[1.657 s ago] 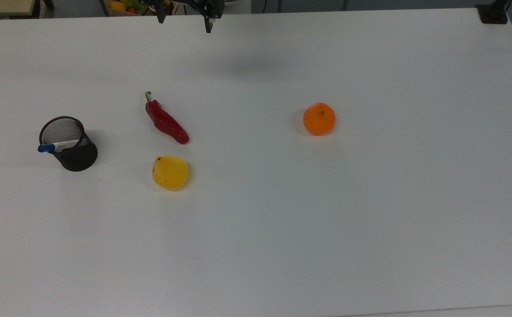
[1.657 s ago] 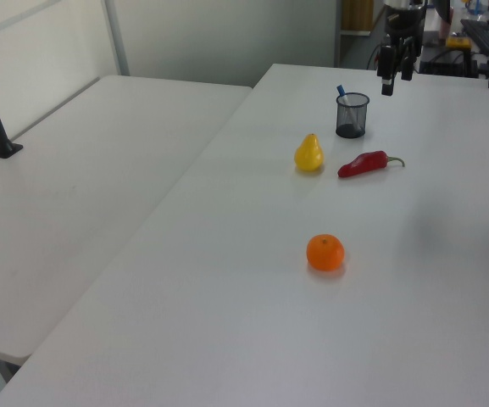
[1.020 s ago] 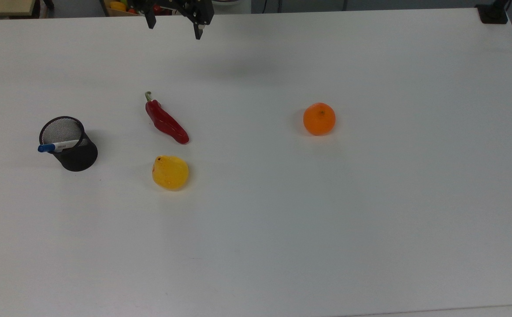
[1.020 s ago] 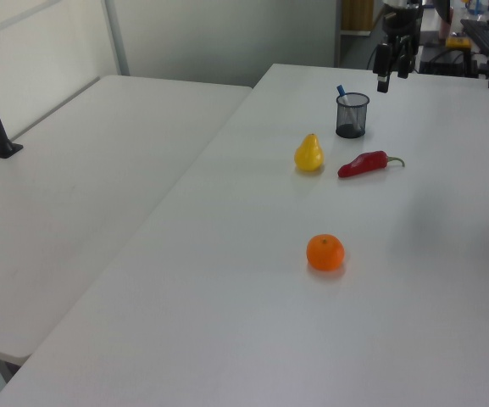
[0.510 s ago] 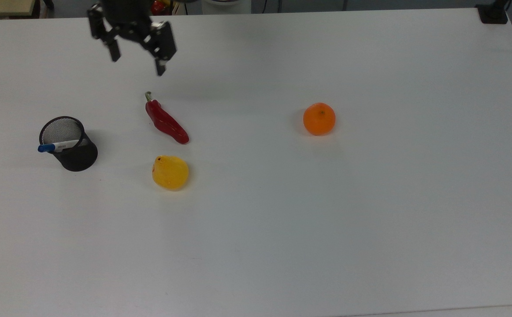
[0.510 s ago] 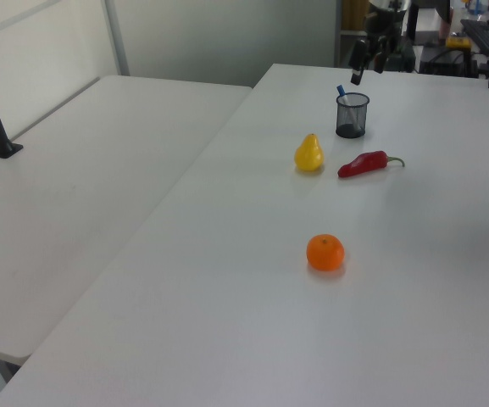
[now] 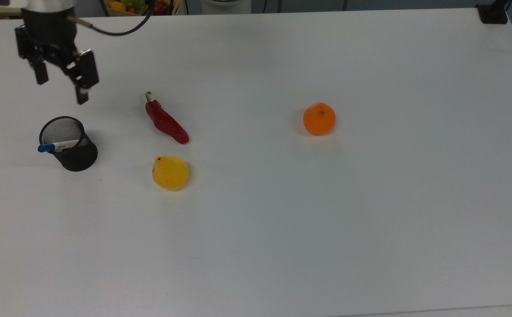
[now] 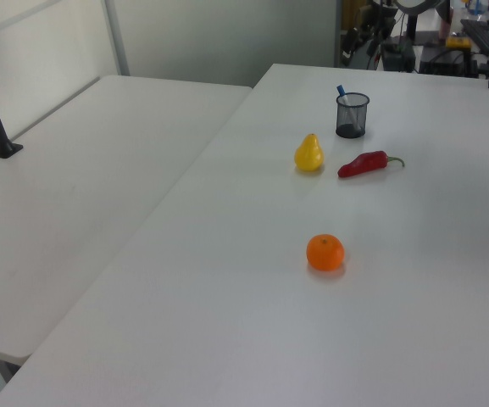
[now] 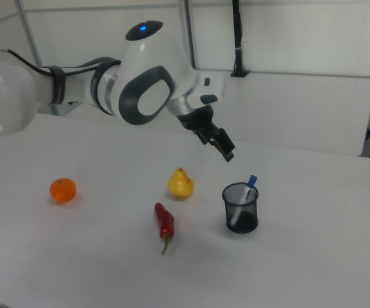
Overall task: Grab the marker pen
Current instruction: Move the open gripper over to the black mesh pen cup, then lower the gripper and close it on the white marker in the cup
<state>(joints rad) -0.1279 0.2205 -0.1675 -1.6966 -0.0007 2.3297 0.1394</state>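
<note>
Top view shows my gripper [image 7: 61, 90], fingers apart, hovering near the cup [image 7: 72, 155] where the marker [image 7: 58, 145] leans, blue cap up; I judge I must next centre over that cap and descend.

Blue-capped white marker pen [image 7: 57, 145], black mesh cup [image 7: 72, 152], red chilli [image 7: 166, 123], yellow pear [image 7: 170, 172], orange [image 7: 319, 119]

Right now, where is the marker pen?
The marker pen stands tilted in the black mesh cup at the top view's left, its blue cap poking over the rim. The red chilli and yellow pear lie to the cup's right.
</note>
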